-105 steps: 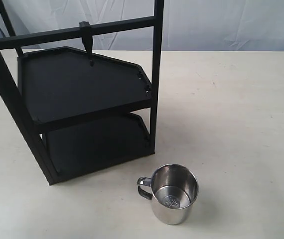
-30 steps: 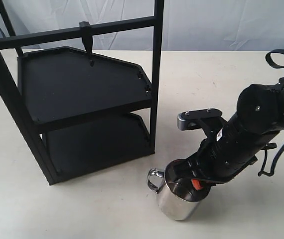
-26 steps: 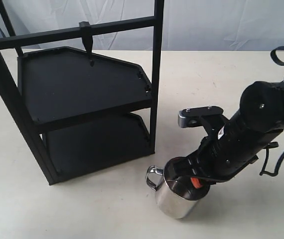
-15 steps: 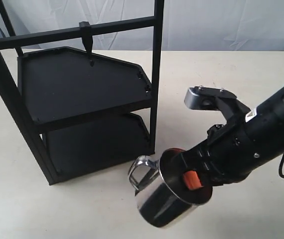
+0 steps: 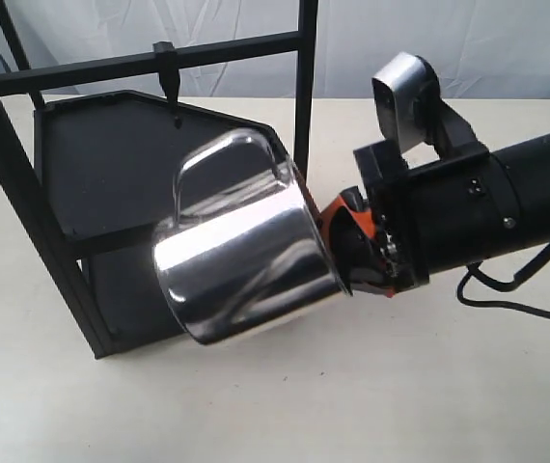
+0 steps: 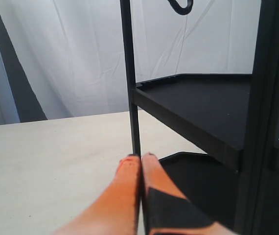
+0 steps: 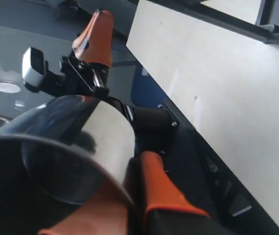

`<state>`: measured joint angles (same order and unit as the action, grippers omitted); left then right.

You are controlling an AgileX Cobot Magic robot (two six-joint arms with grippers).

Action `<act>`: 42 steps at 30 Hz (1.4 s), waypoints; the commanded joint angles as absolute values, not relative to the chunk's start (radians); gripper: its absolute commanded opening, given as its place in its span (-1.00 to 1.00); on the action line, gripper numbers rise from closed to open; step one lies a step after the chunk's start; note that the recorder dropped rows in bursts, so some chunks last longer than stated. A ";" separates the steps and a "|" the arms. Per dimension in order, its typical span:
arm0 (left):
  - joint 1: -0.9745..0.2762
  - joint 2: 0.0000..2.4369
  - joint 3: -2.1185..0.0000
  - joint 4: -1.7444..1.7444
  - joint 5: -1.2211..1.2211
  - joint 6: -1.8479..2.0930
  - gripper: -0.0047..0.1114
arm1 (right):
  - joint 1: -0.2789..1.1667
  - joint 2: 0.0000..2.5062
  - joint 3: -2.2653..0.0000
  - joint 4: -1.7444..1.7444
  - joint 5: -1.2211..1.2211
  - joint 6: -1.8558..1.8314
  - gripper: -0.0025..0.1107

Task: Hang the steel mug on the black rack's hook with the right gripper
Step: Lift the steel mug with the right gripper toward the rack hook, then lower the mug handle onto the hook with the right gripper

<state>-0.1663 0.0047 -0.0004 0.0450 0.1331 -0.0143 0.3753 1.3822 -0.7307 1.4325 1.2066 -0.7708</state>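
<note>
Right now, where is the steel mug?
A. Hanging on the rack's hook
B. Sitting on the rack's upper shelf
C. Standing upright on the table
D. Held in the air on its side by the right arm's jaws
D: the steel mug is lifted off the table and tipped sideways, gripped at its rim by the right gripper, while the hook is bare.

open tabletop (image 5: 468, 386) right, black rack (image 5: 302, 116) blocking left

steel mug (image 5: 241, 241) hides much of the black rack's (image 5: 111, 164) shelves — right end effector (image 5: 344, 224) fingertips mostly hidden behind mug | rack top cut off by edge — mug's inside unseen
</note>
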 commanded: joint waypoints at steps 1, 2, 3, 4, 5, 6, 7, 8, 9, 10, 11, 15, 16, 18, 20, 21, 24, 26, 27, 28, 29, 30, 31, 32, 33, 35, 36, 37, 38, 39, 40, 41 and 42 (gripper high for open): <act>-0.171 0.000 0.000 0.045 0.128 -0.017 -0.89 | 0.369 1.457 -0.735 1.590 1.221 -0.794 -0.97; -0.171 0.000 0.000 0.045 0.128 -0.017 -0.89 | 0.369 1.472 -0.735 1.614 1.221 -0.794 -0.97; -0.171 0.000 0.000 0.045 0.128 -0.017 -0.89 | 0.369 1.491 -0.735 1.634 1.221 -0.794 -0.97; -0.171 0.000 0.000 0.045 0.128 -0.017 -0.89 | 0.369 1.509 -0.735 1.648 1.221 -0.794 -0.97; -0.171 0.000 0.000 0.045 0.128 -0.017 -0.89 | 0.369 1.525 -0.735 1.654 1.221 -0.794 -0.97; -0.171 0.000 0.000 0.045 0.128 -0.017 -0.89 | 0.372 1.540 -0.738 1.659 1.221 -0.794 -0.97; -0.171 0.000 0.000 0.045 0.128 -0.017 -0.89 | 0.374 1.554 -0.746 1.659 1.221 -0.794 -0.97; -0.171 0.000 0.000 0.045 0.128 -0.017 -0.89 | 0.379 1.562 -0.751 1.666 1.221 -0.794 -0.97; -0.171 0.000 0.000 0.045 0.128 -0.017 -0.89 | 0.384 1.572 -0.757 1.675 1.221 -0.794 -0.97; -0.171 0.000 0.000 0.045 0.128 -0.017 -0.89 | 0.391 1.578 -0.767 1.687 1.221 -0.794 -0.97; -0.171 0.000 0.000 0.045 0.128 -0.017 -0.89 | 0.396 1.582 -0.776 1.700 1.221 -0.794 -0.97; -0.171 0.000 0.000 0.045 0.128 -0.017 -0.89 | 0.426 1.599 -0.844 1.687 1.177 -0.787 -0.97; -0.171 0.000 0.000 0.045 0.128 -0.017 -0.89 | 0.431 1.601 -0.852 1.682 1.161 -0.776 -0.97; -0.171 0.000 0.000 0.045 0.128 -0.017 -0.89 | 0.432 1.612 -0.854 1.668 1.132 -0.751 -0.97; -0.171 0.000 0.000 0.045 0.128 -0.017 -0.89 | 0.432 1.633 -0.854 1.657 1.099 -0.747 -0.97; -0.171 0.000 0.000 0.045 0.128 -0.017 -0.89 | 0.432 1.651 -0.854 1.657 1.080 -0.740 -0.97; -0.171 0.000 0.000 0.045 0.128 -0.017 -0.89 | 0.432 1.698 -0.854 1.657 1.062 -0.733 -0.97; -0.171 0.000 0.000 0.045 0.128 -0.017 -0.89 | 0.432 1.738 -0.854 1.647 1.062 -0.733 -0.97; -0.171 0.000 0.000 0.045 0.128 -0.017 -0.89 | 0.432 1.747 -0.854 1.644 1.062 -0.733 -0.97; -0.171 0.000 0.000 0.045 0.128 -0.017 -0.89 | 0.432 1.755 -0.854 1.644 1.060 -0.733 -0.97; -0.171 0.000 0.000 0.045 0.128 -0.017 -0.89 | 0.432 1.755 -0.854 1.644 1.057 -0.738 -0.97; -0.171 0.000 0.000 0.045 0.128 -0.017 -0.89 | 0.432 1.755 -0.854 1.644 1.043 -0.750 -0.97; -0.171 0.000 0.000 0.045 0.128 -0.017 -0.89 | 0.432 1.755 -0.854 1.644 1.036 -0.778 -0.97; -0.171 0.000 0.000 0.045 0.128 -0.017 -0.89 | 0.432 1.755 -0.854 1.644 1.036 -0.785 -0.97; -0.171 0.000 0.000 0.045 0.128 -0.017 -0.89 | 0.432 1.755 -0.854 1.644 1.032 -0.787 -0.95; -0.171 0.000 0.000 0.045 0.128 -0.017 -0.89 | 0.432 1.755 -0.854 1.644 1.029 -0.788 -0.80; -0.171 0.000 0.000 0.045 0.128 -0.017 -0.89 | 0.432 1.755 -0.854 1.644 1.021 -0.788 -0.68; -0.171 0.000 0.000 0.045 0.128 -0.017 -0.89 | 0.432 1.755 -0.854 1.644 1.019 -0.788 -0.56; -0.171 0.000 0.000 0.045 0.128 -0.017 -0.89 | 0.432 1.755 -0.854 1.644 1.017 -0.788 -0.42; -0.171 0.000 0.000 0.045 0.128 -0.017 -0.89 | 0.432 1.755 -0.854 1.644 1.019 -0.788 -0.27; -0.171 0.000 0.000 0.045 0.128 -0.017 -0.89 | 0.432 1.755 -0.854 1.644 1.023 -0.788 -0.17; -0.171 0.000 0.000 0.045 0.128 -0.017 -0.89 | 0.432 1.755 -0.854 1.644 1.038 -0.796 0.02; -0.171 0.000 0.000 0.045 0.128 -0.017 -0.89 | 0.432 1.755 -0.854 1.644 1.042 -0.796 0.06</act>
